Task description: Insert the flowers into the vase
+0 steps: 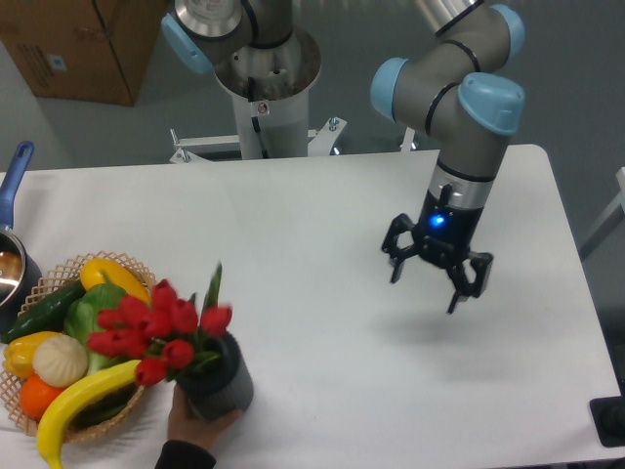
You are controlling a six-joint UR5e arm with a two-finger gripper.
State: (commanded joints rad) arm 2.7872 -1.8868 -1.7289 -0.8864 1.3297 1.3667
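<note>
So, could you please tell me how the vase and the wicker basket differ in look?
The vase is a dark, solid-walled cylinder; the basket is pale, woven and wide. The vase holds red flowers, the basket toy vegetables. A hand grips the vase only. Both stand on the table.

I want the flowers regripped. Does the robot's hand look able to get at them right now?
Probably not safely: the open hand hangs far right of the flowers, and a person's hand grips the vase.
</note>
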